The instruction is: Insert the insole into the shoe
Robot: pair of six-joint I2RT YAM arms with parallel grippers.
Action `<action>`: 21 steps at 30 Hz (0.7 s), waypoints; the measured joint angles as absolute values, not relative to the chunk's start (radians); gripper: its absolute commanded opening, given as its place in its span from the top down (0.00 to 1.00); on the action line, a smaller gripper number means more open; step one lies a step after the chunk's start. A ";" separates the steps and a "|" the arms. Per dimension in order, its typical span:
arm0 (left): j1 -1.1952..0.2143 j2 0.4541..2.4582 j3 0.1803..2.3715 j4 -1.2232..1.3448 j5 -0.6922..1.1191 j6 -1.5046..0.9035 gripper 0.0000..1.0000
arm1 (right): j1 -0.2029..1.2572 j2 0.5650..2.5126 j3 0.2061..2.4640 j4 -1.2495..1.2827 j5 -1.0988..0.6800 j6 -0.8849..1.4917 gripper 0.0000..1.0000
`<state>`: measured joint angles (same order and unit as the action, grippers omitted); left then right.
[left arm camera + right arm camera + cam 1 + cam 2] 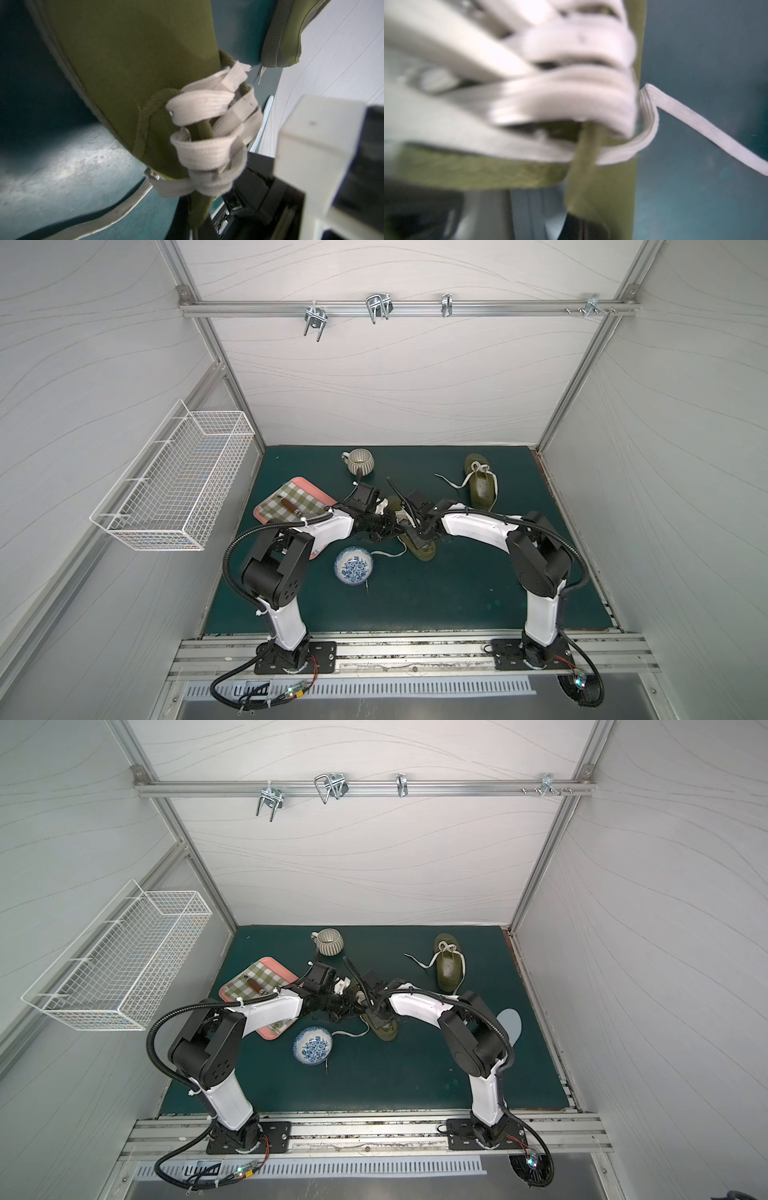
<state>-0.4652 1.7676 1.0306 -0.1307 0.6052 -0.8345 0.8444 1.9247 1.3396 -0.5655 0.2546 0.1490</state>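
The green tabletop (415,605) carries everything. The left arm (324,529) and the right arm (473,522) bend in over its middle from opposite sides and meet above one shoe. We take it that one arm is meant to steady the shoe while the other works on it. A checked tray (268,504), a blue-patterned bowl (353,566) and a ribbed mug (360,462) sit around the left arm's side, clear of the work.

The olive shoe (424,551) lies on the tabletop under both wrists, with only one end showing past them. A second olive shoe (482,485) lies well apart, toward the back wall. The insole (510,1025), pale grey-blue, shows in a top view flat on the tabletop just beside the right arm's elbow. It is outside both shoes, so the insertion is not yet done.

The left tool (386,524) and the right tool (417,536) are both closed, low at the shoe's laced throat. In the left wrist view the white laces (199,99) cross the tongue (204,128), which runs down toward the tool as if pinched. The contact itself is only just in frame, at the bottom edge, so we cannot tell what either tool holds. The right wrist view is too blurred to settle it. We judge the aim is to pull the mouth of the shoe open for the insole.
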 measured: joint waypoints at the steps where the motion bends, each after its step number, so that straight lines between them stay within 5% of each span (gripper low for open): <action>1: -0.465 1.768 1.029 -0.130 0.605 -0.835 1.00 | 0.859 1.920 1.339 -0.574 0.273 0.149 1.00; 9: -0.466 1.768 1.023 -0.123 0.611 -0.834 1.00 | 0.865 1.897 1.276 -0.575 0.351 0.147 1.00; 21: -0.466 1.768 1.022 -0.116 0.619 -0.834 1.00 | 0.863 1.811 1.280 -0.694 0.235 0.152 1.00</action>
<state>-0.4660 1.7676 1.0218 -0.1162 0.6189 -0.8345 0.8635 1.8111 1.2804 -0.6941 0.2352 0.1524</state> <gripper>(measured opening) 0.053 0.047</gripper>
